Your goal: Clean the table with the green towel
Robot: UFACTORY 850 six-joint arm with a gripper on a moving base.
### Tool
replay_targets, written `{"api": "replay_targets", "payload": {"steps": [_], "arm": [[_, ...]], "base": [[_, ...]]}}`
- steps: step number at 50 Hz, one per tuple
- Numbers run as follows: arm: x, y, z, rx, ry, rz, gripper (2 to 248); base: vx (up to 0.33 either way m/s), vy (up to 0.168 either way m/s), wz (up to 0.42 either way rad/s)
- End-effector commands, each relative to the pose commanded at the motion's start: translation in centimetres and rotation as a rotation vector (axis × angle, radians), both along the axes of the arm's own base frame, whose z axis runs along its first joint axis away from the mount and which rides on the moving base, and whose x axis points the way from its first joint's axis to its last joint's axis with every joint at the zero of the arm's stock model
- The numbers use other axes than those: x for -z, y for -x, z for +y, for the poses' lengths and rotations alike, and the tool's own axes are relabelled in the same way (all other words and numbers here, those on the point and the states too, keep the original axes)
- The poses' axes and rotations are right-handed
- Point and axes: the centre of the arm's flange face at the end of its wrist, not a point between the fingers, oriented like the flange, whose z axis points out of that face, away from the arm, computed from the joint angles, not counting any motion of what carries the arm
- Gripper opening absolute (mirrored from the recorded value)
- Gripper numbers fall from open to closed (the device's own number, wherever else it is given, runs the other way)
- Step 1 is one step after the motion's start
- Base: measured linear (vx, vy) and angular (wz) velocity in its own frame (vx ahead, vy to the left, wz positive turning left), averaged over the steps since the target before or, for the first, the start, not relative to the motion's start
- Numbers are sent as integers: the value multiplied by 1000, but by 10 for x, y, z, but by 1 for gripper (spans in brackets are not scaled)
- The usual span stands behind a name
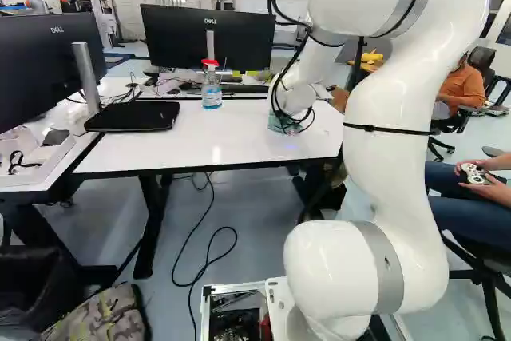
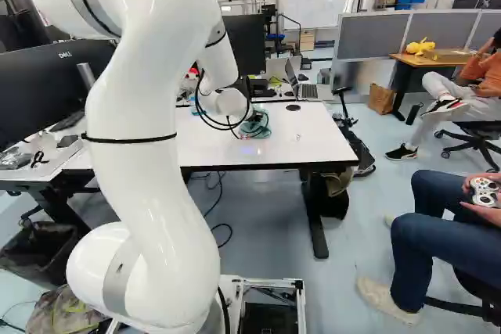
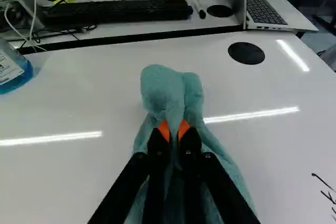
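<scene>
Over the white table [image 2: 313, 134], my gripper [image 2: 254, 119] shows small and partly hidden below the arm's wrist in the right base view. In the wrist view the gripper [image 3: 174, 129] is shut on the green towel [image 3: 170, 90], pinching a fold between its orange pads. The cloth bunches up ahead of the fingertips and drapes down on both sides of them, over the tabletop. Black pen marks [image 3: 326, 195] lie on the white surface to one side of the fingers.
A spray bottle with blue liquid [image 1: 211, 89] stands on the table, left of the towel in the left base view. Behind are a monitor [image 1: 209, 37], a keyboard [image 3: 115, 14] and a laptop [image 3: 268, 9]. A seated person's legs [image 2: 438, 228] are right of the base.
</scene>
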Motion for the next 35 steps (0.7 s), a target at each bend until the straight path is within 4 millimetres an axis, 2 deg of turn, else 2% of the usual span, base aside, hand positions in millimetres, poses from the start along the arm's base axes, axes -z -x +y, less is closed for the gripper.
{"api": "replay_targets", "payload": {"steps": [22,35], "arm": [[-1,6,36,-63,0,5,38],[0,-1,55,-98,0,1,38]], "base": [[0,0,0],[0,0,0]]}}
